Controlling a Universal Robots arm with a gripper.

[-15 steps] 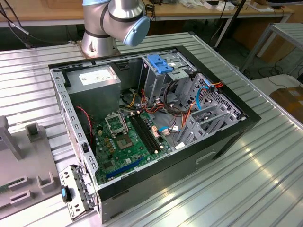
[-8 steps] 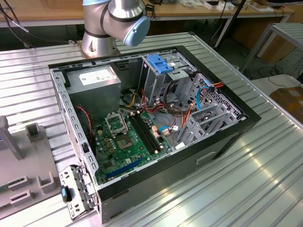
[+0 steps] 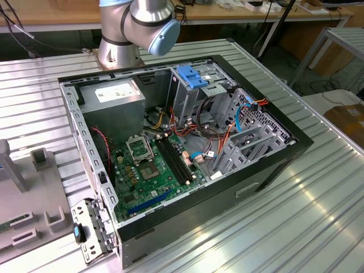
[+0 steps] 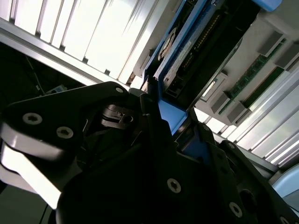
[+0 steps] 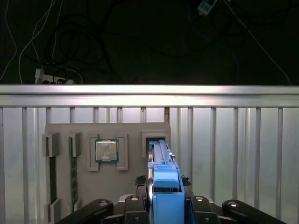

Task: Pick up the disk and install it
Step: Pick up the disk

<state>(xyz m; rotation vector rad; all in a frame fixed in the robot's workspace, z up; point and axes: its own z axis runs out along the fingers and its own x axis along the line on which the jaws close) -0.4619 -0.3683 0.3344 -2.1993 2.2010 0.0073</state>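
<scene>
At the exterior view's left stood the grey tray (image 3: 34, 190) of spare parts on the ribbed table (image 3: 301, 222). Toward the middle lay the open case (image 3: 219, 196), with its green board (image 3: 153, 170) exposed. The arm (image 3: 136, 23) rose behind the case, and the cage (image 3: 190, 94) stood at the far side of it.

In the first wrist view the camera looked down on the same tray (image 5: 128, 186), which held memory sticks (image 5: 74, 168) and a chip (image 5: 106, 150) in their nests. Beside the chip was a framed slot (image 5: 154, 136). The disk (image 5: 161, 156) stood on edge in line with that slot. The gripper (image 5: 166, 207) held it, jaws clamped on either side of the blue carrier at its tab end. The second wrist view showed the same hold from close by: the disk (image 4: 196, 51) ran away from the gripper (image 4: 170, 119), its far end toward the tray.

I could not tell whether the disk had fully cleared the slot. By my reading the grasp was made, so the pick-up was done or nearly so. The disk was over the tray and well apart from the case. The carry to the case and the install were all left to do.
</scene>
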